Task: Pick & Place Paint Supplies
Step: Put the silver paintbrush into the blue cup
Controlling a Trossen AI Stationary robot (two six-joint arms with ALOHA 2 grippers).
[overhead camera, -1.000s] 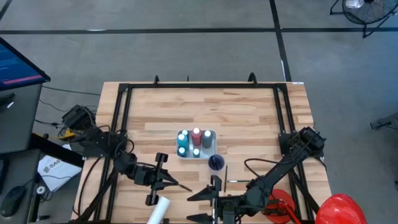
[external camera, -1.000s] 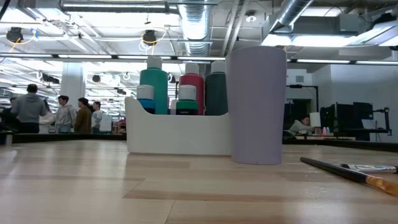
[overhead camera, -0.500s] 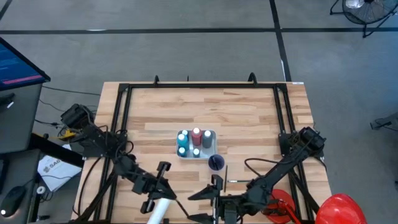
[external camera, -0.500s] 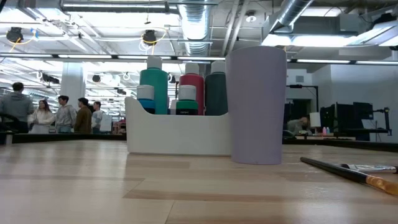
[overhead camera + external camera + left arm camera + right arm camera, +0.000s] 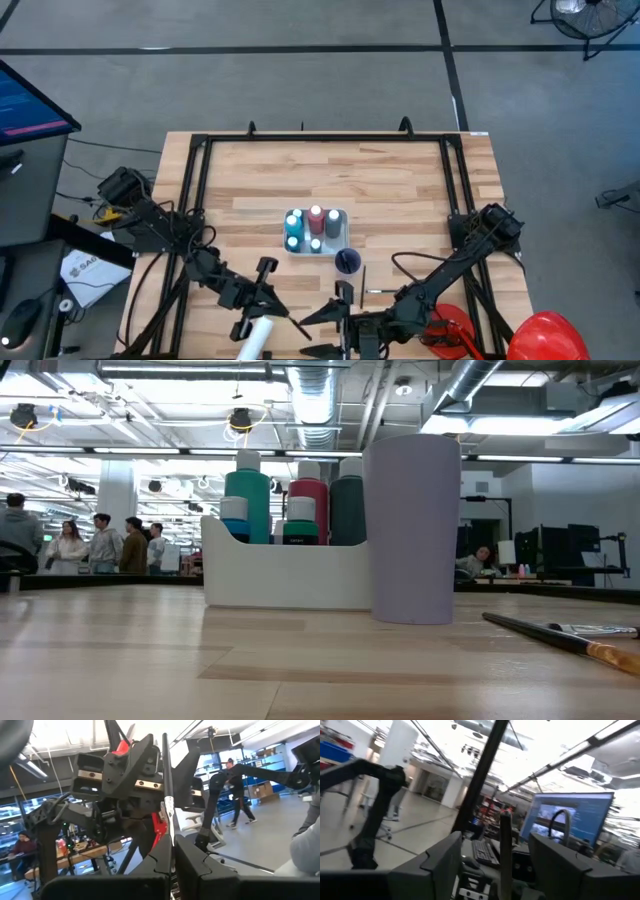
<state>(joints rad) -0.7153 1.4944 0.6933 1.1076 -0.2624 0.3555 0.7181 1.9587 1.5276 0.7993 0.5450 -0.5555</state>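
Observation:
My left gripper is near the table's near edge, shut on a thin dark-handled brush. The brush points toward my right gripper, which faces it with its fingers open. In the right wrist view a thin rod stands in the gap between the right fingers, clear of both. A white tube lies on the table by my left gripper. A white caddy at mid-table holds several upright bottles. A purple cup stands beside it. My left gripper pinches the brush's silver ferrule end between its two fingers, below the dark handle. The brush runs on past the fingertips in line with the fingers. It is lifted clear of the table.
Two more thin brushes lie on the table near the cup. A red tool and a red dome sit at the near right corner. Black frame rails run along the table's sides. People stand in the room beyond.
My left gripper has moved a little toward the table's near edge and turned. The brush now points more toward the near edge and my right gripper. The people in the room behind have shifted.

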